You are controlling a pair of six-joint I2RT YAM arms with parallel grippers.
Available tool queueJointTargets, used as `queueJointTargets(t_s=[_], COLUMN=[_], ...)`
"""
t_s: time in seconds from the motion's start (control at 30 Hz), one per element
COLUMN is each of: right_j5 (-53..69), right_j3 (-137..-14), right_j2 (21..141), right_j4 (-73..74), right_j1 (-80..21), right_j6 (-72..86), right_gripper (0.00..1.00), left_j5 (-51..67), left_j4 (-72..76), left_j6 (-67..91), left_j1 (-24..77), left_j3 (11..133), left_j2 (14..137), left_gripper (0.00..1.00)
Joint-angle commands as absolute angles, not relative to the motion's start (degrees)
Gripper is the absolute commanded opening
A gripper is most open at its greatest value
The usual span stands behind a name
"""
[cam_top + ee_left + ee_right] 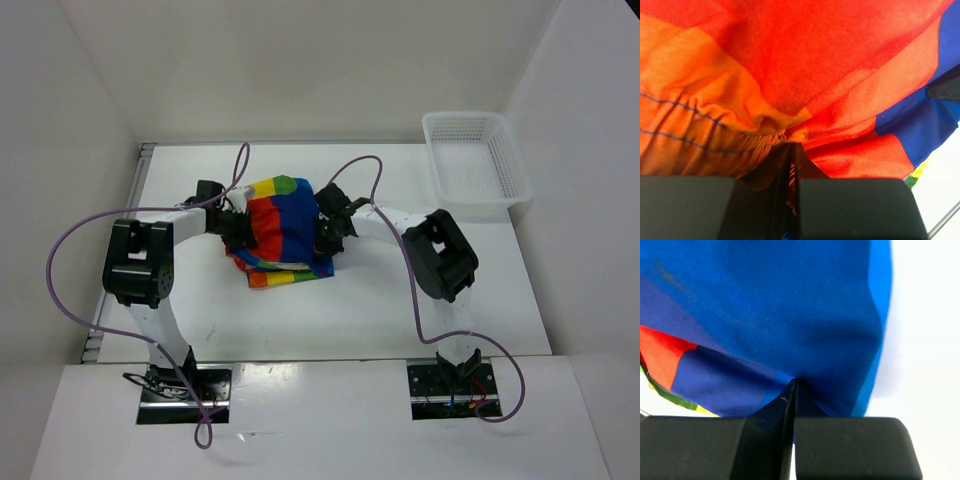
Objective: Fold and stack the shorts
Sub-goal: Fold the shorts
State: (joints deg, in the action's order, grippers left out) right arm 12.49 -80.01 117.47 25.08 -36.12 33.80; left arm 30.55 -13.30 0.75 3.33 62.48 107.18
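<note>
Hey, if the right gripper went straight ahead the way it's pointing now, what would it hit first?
The shorts. The right gripper has its jaws shut on their blue fabric, so going on would likely push straight into the bundle. What lies behind the cloth is hidden.

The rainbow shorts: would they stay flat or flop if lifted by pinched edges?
Probably flop: the shorts sag and wrinkle in the left wrist view. Likely light, since thin pinched edges seem to hold them. Matte weave looks unlikely to slip.
</note>
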Motion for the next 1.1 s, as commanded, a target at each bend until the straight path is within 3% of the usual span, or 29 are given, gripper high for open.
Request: queueJointTargets(t_s=[0.0, 0.23, 0.67, 0.87, 1.07], right_j5=[8.0, 6.3, 9.3, 5.1, 4.0], right_j3=[-83.3, -97.4, -127.8, -133.8, -134.3], right_j2=[113.6, 112.7, 139.5, 146.6, 143.8], right_j4=[27.5, 31.7, 35.5, 38.1, 38.8], right_j1=[-36.4, -34.0, -29.3, -29.3, -28.7], right_j6=[32.0, 30.3, 32.3, 34.2, 34.2], right_gripper=[0.00, 0.00, 0.00, 0.00, 0.00], left_j5=[31.2, 36.5, 31.7, 29.1, 29.1], left_j4=[-16.0, -20.9, -14.3, -13.3, -13.8], left_j6=[0.0, 0.0, 0.0, 0.0, 0.0], left_j1=[2.5, 1.9, 1.9, 1.9, 1.9], left_j3=[64.5, 75.6, 84.6, 87.3, 87.9], left_j2=[106.8, 102.0, 116.1, 119.4, 120.9], left_gripper=[0.12, 0.13, 0.13, 0.13, 0.13])
